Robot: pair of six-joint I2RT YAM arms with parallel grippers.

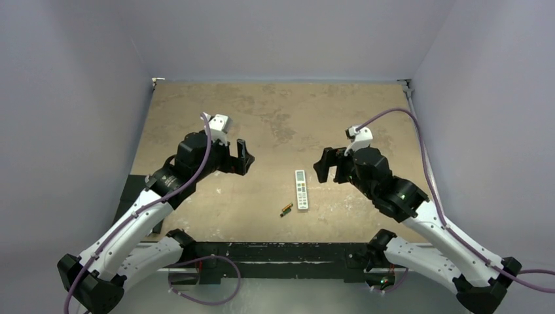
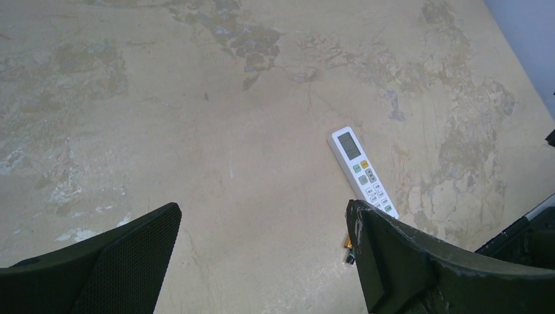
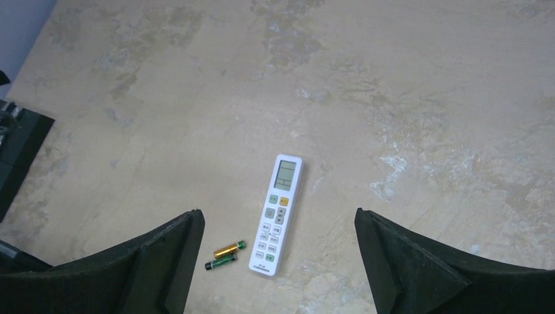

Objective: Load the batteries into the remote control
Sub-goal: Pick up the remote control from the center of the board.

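Where cylindrical batteries (image 3: 229, 248) lie, slim remote control (image 3: 277, 212)

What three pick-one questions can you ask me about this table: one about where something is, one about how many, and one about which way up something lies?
1. Where are the batteries?
A. On top of the remote
B. Far away at the back edge of the table
C. On the table, beside the remote's button end

2. How many batteries are there?
A. One
B. Two
C. Four

3. Which way up is the remote?
A. Screen and buttons facing up
B. Plain back facing up
C. Standing on its end

Answers:
1 C: they lie close together on the tabletop next to the remote's lowest buttons, on the left arm's side.
2 B: the right wrist view shows one mostly gold battery and one mostly dark one.
3 A: its pale screen and rows of buttons show in all three views.
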